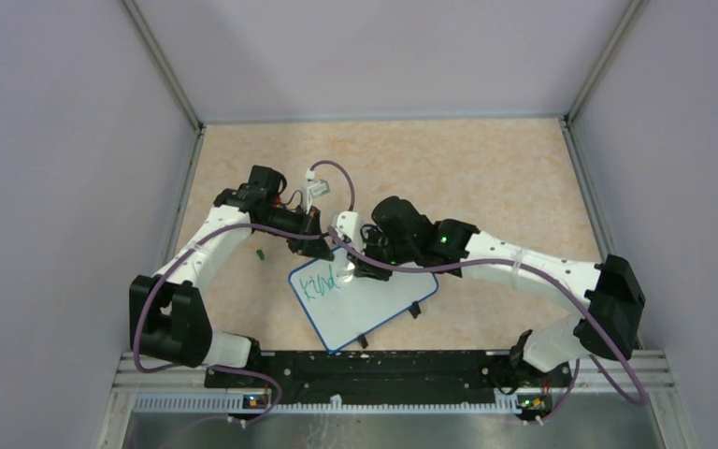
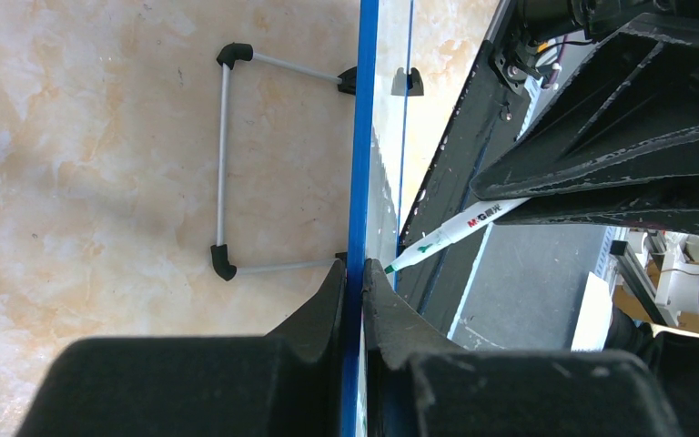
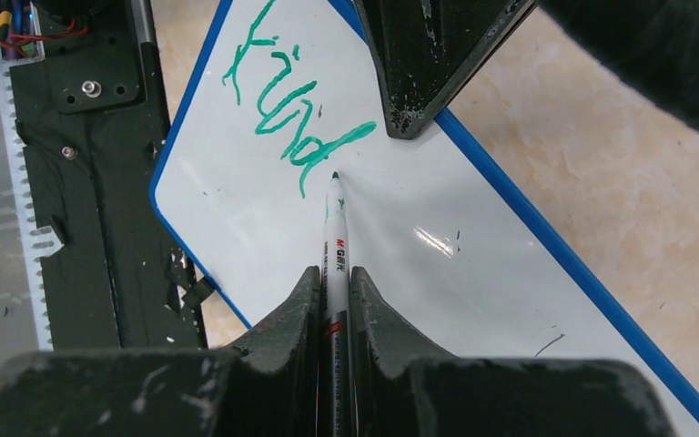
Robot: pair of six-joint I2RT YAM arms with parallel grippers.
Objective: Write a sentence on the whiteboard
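Observation:
The whiteboard point(image 1: 374, 304), white with a blue rim, lies tilted on the beige table, and green script reading "kind" point(image 1: 323, 281) sits at its upper left. My left gripper point(image 1: 321, 239) is shut on the board's blue rim point(image 2: 361, 137), one finger on each face. My right gripper point(image 3: 335, 273) is shut on a white marker point(image 3: 336, 241). The marker's green tip point(image 3: 334, 177) is at the board's surface just right of the "d" of the green writing point(image 3: 296, 118). In the left wrist view the marker point(image 2: 460, 225) points at the board's face.
A black rail point(image 1: 365, 369) runs along the table's near edge, close to the board's lower corner. A small green item point(image 1: 259, 253) lies on the table left of the board. A wire stand point(image 2: 223, 164) is attached to the board's edge. Grey walls enclose the table.

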